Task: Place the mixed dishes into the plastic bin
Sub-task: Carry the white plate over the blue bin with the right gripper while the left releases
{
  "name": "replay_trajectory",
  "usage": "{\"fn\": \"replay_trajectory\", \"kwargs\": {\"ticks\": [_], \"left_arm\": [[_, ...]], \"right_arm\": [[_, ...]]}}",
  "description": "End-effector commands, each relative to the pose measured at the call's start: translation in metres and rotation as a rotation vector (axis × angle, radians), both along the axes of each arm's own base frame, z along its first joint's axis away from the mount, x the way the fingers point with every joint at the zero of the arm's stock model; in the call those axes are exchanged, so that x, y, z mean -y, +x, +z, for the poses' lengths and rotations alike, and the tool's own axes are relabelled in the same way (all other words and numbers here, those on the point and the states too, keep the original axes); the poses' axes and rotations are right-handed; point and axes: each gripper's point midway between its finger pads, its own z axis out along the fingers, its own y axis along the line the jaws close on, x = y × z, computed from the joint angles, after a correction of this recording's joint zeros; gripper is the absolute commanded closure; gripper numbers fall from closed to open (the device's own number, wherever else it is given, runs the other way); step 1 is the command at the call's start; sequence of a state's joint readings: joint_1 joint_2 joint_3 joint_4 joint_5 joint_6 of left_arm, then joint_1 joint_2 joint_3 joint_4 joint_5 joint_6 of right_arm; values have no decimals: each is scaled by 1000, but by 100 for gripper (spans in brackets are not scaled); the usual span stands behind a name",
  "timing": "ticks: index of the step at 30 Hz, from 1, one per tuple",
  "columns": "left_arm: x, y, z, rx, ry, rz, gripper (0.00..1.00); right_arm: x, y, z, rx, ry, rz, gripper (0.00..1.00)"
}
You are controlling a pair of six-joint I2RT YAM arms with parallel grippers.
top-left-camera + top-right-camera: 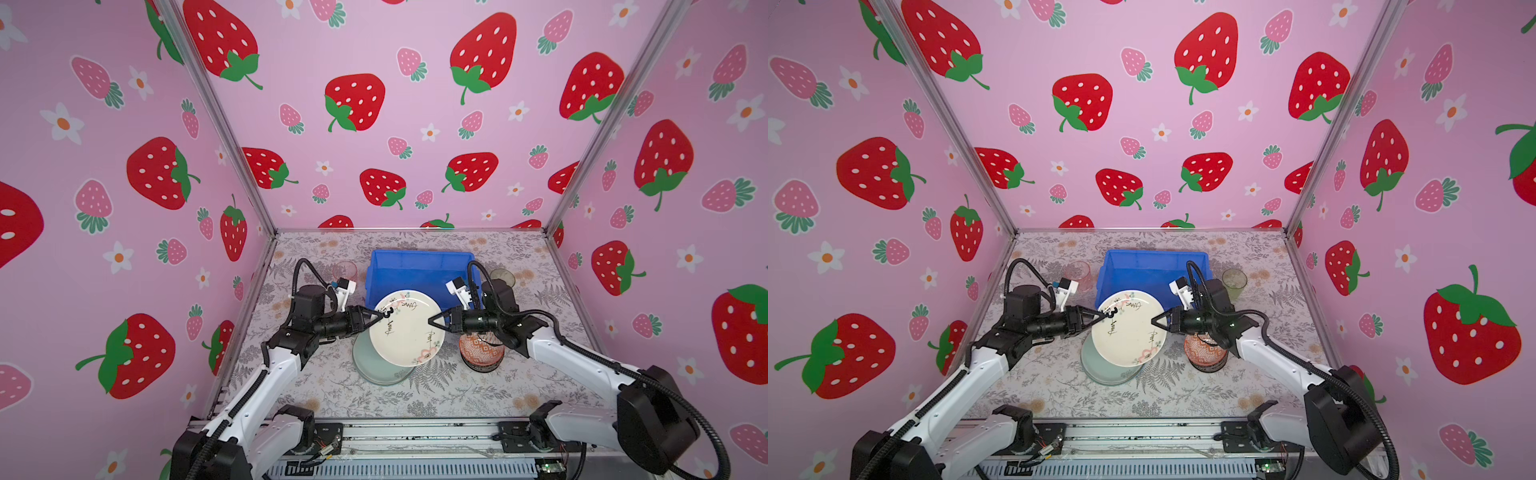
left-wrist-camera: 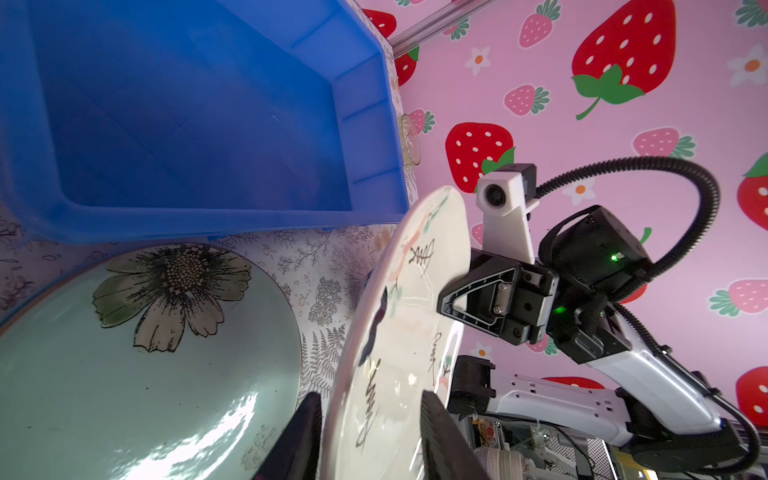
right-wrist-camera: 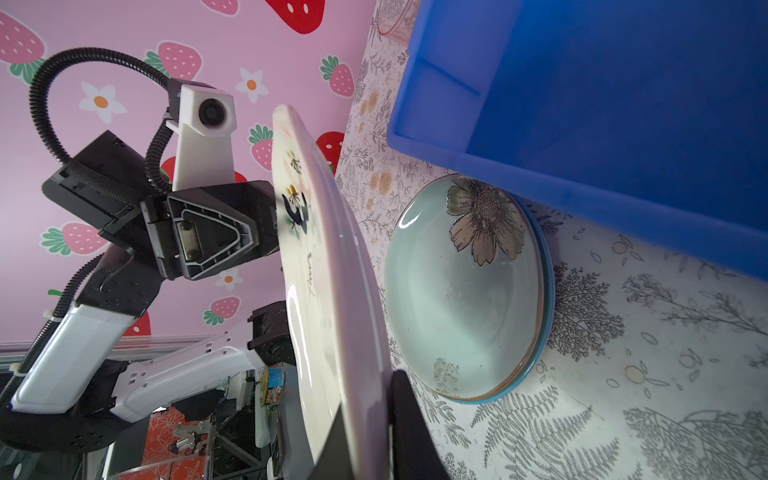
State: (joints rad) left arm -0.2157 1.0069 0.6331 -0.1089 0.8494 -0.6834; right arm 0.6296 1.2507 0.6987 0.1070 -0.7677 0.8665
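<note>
Two tumblers, one white plate, one blue bin

Both top views look down and forward from high above the near edge of the table, facing the back wall, wide enough to hold the whole table and the bin; they overlap almost wholly. The left wrist view looks from close behind the left gripper across the plate at the right arm. The right wrist view, close behind the right gripper, faces the left arm. Both share plate, green plate and bin
</note>
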Motion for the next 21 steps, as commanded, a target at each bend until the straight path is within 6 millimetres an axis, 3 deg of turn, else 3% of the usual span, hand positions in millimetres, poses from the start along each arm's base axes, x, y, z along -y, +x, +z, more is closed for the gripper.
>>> {"fn": "replay_trajectory", "kwargs": {"ticks": [1,6,14,21], "left_arm": [[3,4,21,56,-19,-21,55],[1,5,19,51,-7,-17,49],[-16,17,34,67,17,33,22],[-40,28,58,104,112,117,16]], "right_arm": [[-4,4,36,87,88,15,98],[-5,11,39,89,87,-1,99],[-2,30,53,107,95,-37,99],[2,63,57,127,56,-68,99]]}}
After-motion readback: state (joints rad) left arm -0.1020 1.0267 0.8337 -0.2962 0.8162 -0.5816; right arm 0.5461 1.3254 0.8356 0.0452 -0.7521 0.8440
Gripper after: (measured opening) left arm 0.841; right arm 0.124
